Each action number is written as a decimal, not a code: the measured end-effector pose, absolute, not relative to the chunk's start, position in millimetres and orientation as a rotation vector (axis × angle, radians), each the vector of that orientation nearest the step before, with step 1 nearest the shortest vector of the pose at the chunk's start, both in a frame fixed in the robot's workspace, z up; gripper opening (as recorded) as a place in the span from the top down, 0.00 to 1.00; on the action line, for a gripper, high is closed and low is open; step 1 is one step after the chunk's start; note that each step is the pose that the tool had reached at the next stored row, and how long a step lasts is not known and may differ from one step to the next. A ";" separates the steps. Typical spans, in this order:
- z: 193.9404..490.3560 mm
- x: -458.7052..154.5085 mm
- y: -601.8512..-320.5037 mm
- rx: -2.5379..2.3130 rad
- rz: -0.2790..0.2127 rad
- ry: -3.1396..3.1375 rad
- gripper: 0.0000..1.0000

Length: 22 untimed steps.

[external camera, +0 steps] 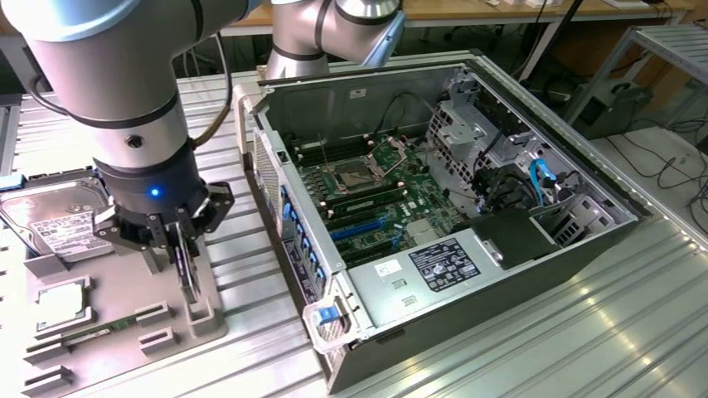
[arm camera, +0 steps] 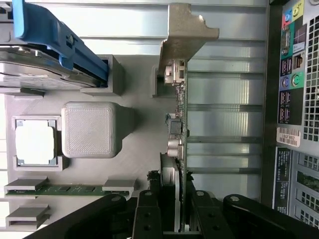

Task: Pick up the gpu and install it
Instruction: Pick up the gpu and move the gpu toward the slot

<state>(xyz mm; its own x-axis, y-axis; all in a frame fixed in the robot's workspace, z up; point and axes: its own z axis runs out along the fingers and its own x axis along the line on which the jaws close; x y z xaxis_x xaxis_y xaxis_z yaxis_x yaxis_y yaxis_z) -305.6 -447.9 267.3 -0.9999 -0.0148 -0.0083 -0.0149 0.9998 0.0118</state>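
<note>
grip: end effector clamped across gpu faces | pose: held on edge over slotted tray | why: likely keeps both faces reachable for pinching

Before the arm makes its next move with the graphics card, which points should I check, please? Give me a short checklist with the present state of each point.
1. Gripper closed on the graphics card, one finger on each face: ok.
2. Card held on edge above the grey tray: ok.
3. Card's lower edge free of its holder: cannot tell.
4. Computer case open, board inside exposed: ok.
5. Blue slots on that board look empty: ok.
6. Hard drive in the tray, apart from the gripper: ok.
</note>
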 end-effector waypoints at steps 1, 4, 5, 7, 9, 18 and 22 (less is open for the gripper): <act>268.6 -305.6 -447.9 -0.023 0.018 3.133 0.72; 273.0 -305.6 -448.0 -0.023 0.018 3.133 0.72; 275.2 -305.6 -447.9 -0.023 0.019 3.133 0.72; 278.1 -305.6 -447.9 -0.023 0.019 3.133 0.72; 280.8 -305.6 -447.9 -0.023 0.018 3.133 0.72; 290.6 -305.6 -447.9 -0.023 0.018 3.133 0.72; 297.0 -305.6 -448.0 -0.023 0.018 3.133 0.72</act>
